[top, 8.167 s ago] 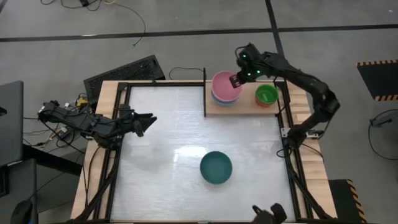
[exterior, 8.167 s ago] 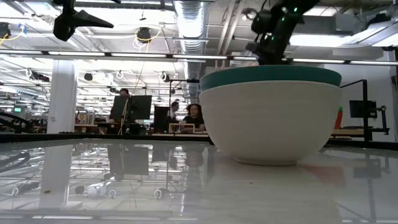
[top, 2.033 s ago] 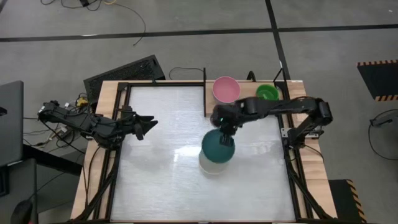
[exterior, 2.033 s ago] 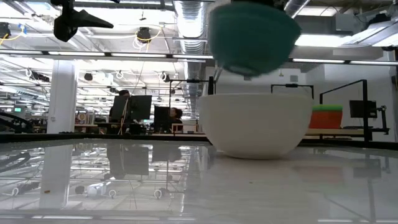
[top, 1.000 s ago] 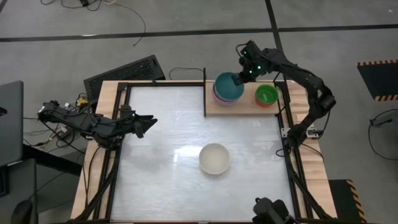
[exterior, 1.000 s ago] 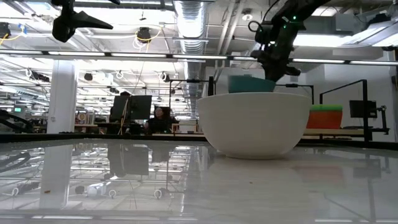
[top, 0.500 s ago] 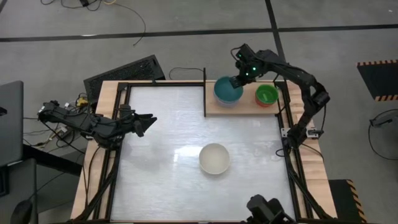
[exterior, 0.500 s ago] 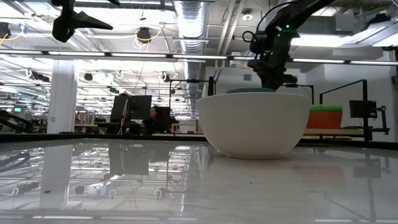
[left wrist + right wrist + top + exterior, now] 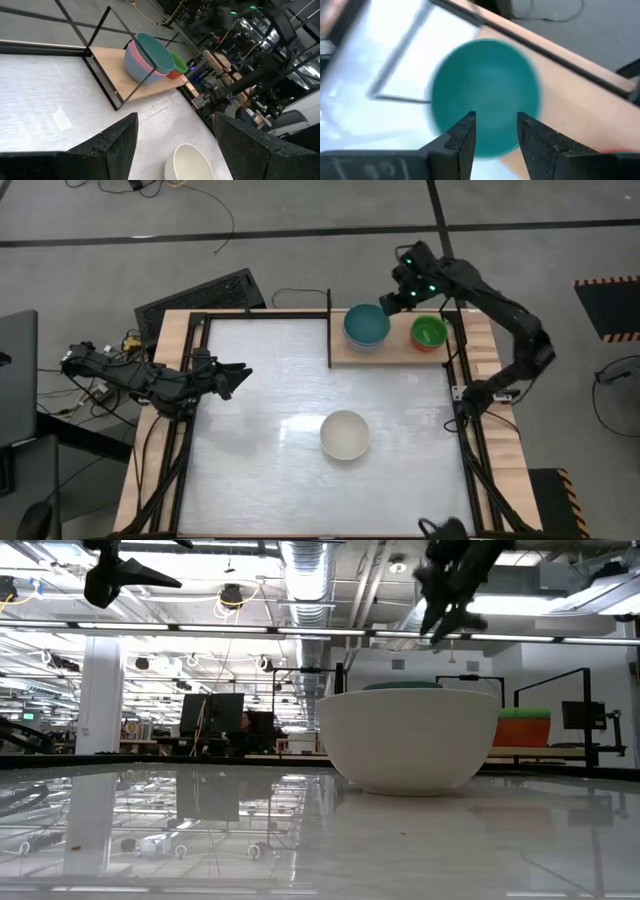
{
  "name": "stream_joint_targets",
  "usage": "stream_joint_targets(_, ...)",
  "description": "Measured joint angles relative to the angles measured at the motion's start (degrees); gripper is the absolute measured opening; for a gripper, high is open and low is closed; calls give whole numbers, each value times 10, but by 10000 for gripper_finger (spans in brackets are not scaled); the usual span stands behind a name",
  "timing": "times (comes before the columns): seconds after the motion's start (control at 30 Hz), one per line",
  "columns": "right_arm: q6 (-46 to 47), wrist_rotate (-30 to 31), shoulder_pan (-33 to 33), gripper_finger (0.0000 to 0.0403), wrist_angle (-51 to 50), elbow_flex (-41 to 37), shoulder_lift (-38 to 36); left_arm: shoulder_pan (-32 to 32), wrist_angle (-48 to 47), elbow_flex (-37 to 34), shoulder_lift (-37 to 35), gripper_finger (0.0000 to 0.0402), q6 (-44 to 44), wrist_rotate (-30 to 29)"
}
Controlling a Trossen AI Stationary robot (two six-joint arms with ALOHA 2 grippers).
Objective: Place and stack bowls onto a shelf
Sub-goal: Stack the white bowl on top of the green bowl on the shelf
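On the wooden shelf [image 9: 398, 352] at the table's far right, a teal bowl [image 9: 367, 325] sits nested on top of a pink and a blue bowl [image 9: 145, 62]. Beside that stack, a green bowl [image 9: 429, 332] rests in a red one. A white bowl [image 9: 345, 434] stands by its base on the white table, near the middle. My right gripper [image 9: 495, 131] hovers open above the teal bowl's [image 9: 485, 95] right rim and touches nothing. My left gripper [image 9: 175, 120] waits open over the table's left side.
Thin black posts [image 9: 329, 325] frame the shelf, and a black rail runs around the table top. A large black panel lies beyond the far left corner. The table between the white bowl and the shelf is bare white surface.
My right gripper has lowered the teal bowl onto the pink bowl on the shelf and opened, letting it go. It has then risen and drawn back a little toward the table's right edge. The teal bowl now rests on the stack.
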Motion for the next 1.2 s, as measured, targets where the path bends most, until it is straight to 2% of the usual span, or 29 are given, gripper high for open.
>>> stream_joint_targets(0.13, 32, 11, 80, 158, -6, -7, -48, 0, 0, 0, 0, 245, 0, 0)
stream_joint_targets(0.23, 57, 56, 162, 155, -23, -14, -55, 0, 0, 0, 0, 245, 4, 0)
stream_joint_targets(0.37, 84, 103, 273, 155, -49, -27, -27, 0, 0, 0, 0, 245, 6, 0)
stream_joint_targets(0.63, 127, 124, 436, 155, -31, -77, 66, 0, 0, 0, 0, 245, 6, 4)
stream_joint_targets(0.87, 132, 124, 499, 155, 33, -91, 137, 0, 0, 0, 0, 245, 5, 23)
stream_joint_targets(1.2, 90, 123, 492, 150, 42, -90, 219, 0, 0, 0, 0, 245, 4, 30)
